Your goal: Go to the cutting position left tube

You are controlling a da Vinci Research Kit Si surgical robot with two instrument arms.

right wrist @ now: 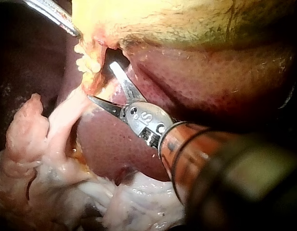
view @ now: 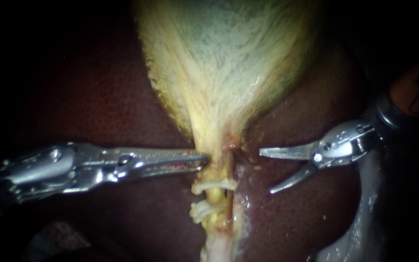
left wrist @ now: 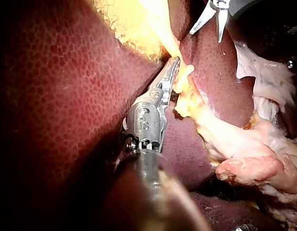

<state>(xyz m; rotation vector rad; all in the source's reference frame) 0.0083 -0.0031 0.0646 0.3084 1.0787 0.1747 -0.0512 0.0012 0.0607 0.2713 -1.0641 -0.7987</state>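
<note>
The pale yellow-green gallbladder [view: 224,63] narrows downward to a neck. My left instrument [view: 204,161] comes in level from the left, its jaws shut on that neck [left wrist: 173,67]. Below the grip run two tubes. The left tube [view: 214,196] is yellowish and carries two white clips [view: 213,185]. The right tube [view: 230,194] is thin and reddish. My right instrument [view: 266,172] has curved blades that stand open. It hangs to the right of both tubes and touches neither. In the right wrist view the open blades [right wrist: 100,82] point toward the clipped stalk [right wrist: 86,61].
Dark red liver [view: 98,97] lies on both sides of the gallbladder and under both instruments. Pale, wet fatty tissue [view: 364,213] curves along the lower right and shows as pink lumps [left wrist: 254,163] beside the stalk [right wrist: 42,144].
</note>
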